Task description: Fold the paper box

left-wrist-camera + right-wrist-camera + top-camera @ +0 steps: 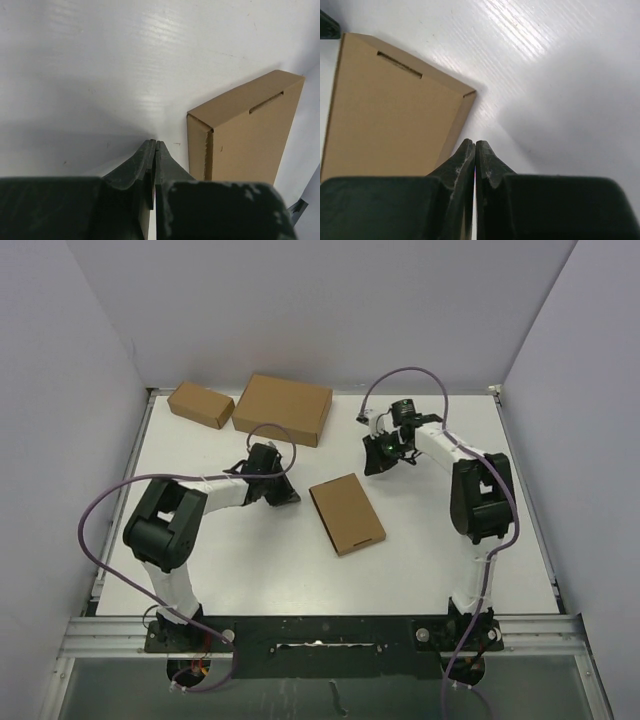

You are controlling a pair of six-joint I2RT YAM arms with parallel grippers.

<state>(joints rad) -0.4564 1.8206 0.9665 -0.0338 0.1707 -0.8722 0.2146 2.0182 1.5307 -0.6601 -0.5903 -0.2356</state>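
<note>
The paper box [347, 513] lies flat and closed on the white table, mid-centre, a thin brown mailer with a tuck slot showing. My left gripper [288, 496] rests just left of it, shut and empty, clear of the cardboard. In the left wrist view the box [250, 135] lies to the right of my touching fingertips [155, 142]. My right gripper [376, 465] hangs just beyond the box's far right corner, also shut on nothing. In the right wrist view the box [390, 120] fills the left side, beside my gripper [474, 142].
A larger brown cardboard box [283, 408] and a small brown box [201, 404] sit at the back left of the table. Grey walls enclose the table on three sides. Purple cables loop off both arms.
</note>
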